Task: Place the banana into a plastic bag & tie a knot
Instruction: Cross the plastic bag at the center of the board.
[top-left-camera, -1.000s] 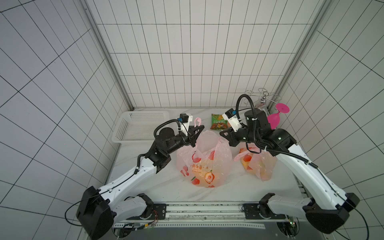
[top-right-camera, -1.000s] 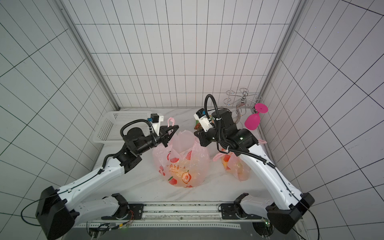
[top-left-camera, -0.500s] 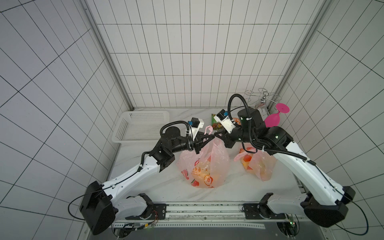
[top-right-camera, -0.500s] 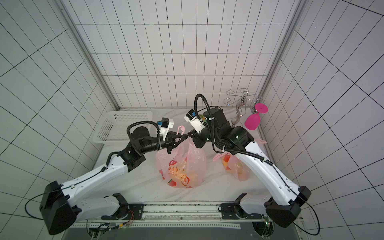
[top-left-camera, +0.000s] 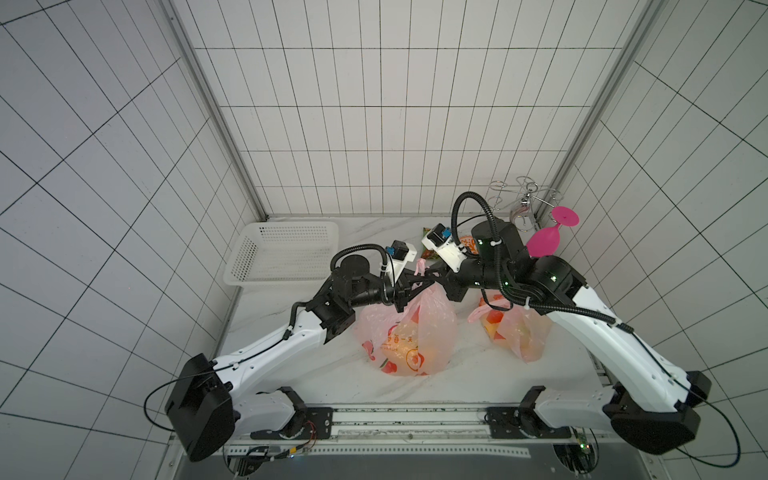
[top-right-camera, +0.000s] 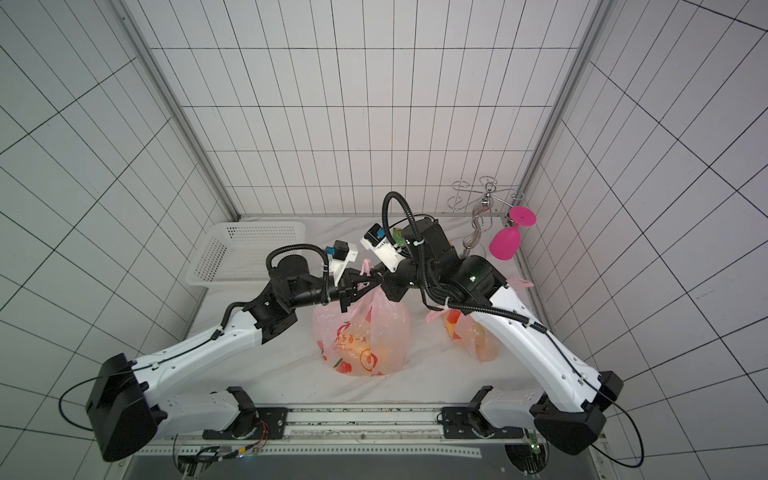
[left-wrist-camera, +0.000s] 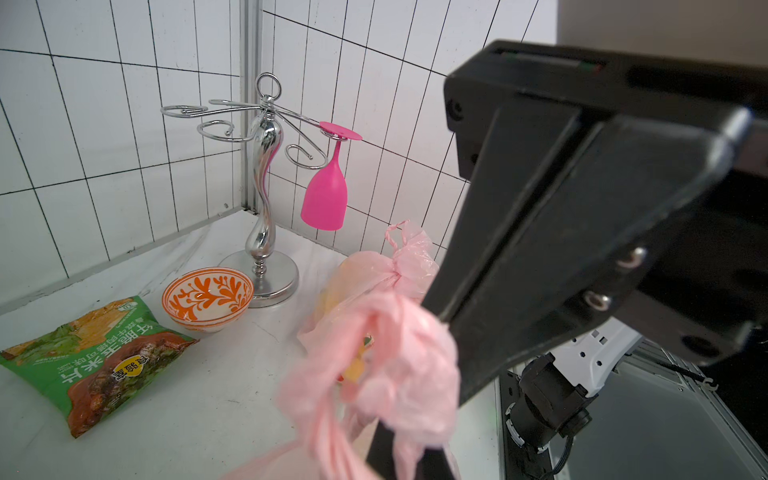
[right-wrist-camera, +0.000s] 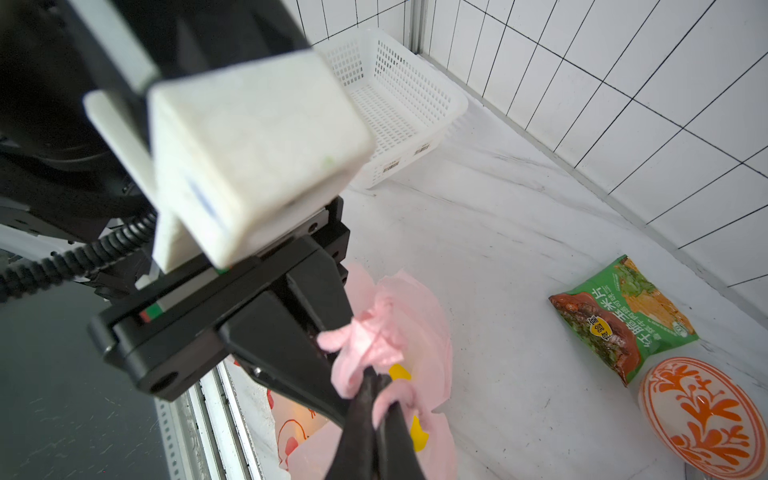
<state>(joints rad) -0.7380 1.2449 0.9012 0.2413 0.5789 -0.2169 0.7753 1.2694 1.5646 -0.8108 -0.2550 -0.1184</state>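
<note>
White tiled walls (top-left-camera: 374, 145) on 3 sides, pale marble-look worktop (top-left-camera: 316, 374) underneath. The pink plastic bag (top-left-camera: 409, 336) w/ a fruit print sits abt mid-worktop. It's fat at the bottom, and the top is pulled up into a peak.

Both arms meet right at that peak, at the bag's 12 o'clock:
- The left tool (top-left-camera: 420, 279) comes in from 9 o'clock, jaws closed, pinching a bunched strip of the bag's top.
- The right tool (top-left-camera: 437, 277) comes in from 3 o'clock, also closed, clamped on another bunch of the same pink plastic.

The 2 tips are just beside each other, w/ a little pink tail poking up between them. The right wrist cam shows it best. Its thin dark fingers (right-wrist-camera: 361, 436) are squeezed together on the plastic.

As for the banana (right-wrist-camera: 401, 371), only yellow bits show, down inside the bag below the gathered top, so it's in there. Can't tell from any view if there's a knot at the peak.

Other stuff:
- There's a 2nd bag (top-left-camera: 519, 336) at 3 o'clock of the main one, top tied off, partly under the right arm.
- A white mesh basket (top-left-camera: 245, 262) sits at 10 o'clock by the left wall.
- A green snack packet (left-wrist-camera: 95, 357) and an orange-patterned bowl (left-wrist-camera: 208, 293) lie side by side at 12-1 o'clock near the back wall.
- A chrome glass rack (left-wrist-camera: 262, 166) stands just beside the bowl in the far right corner, w/ a pink glass (left-wrist-camera: 326, 195) hanging upside down off it.
</note>
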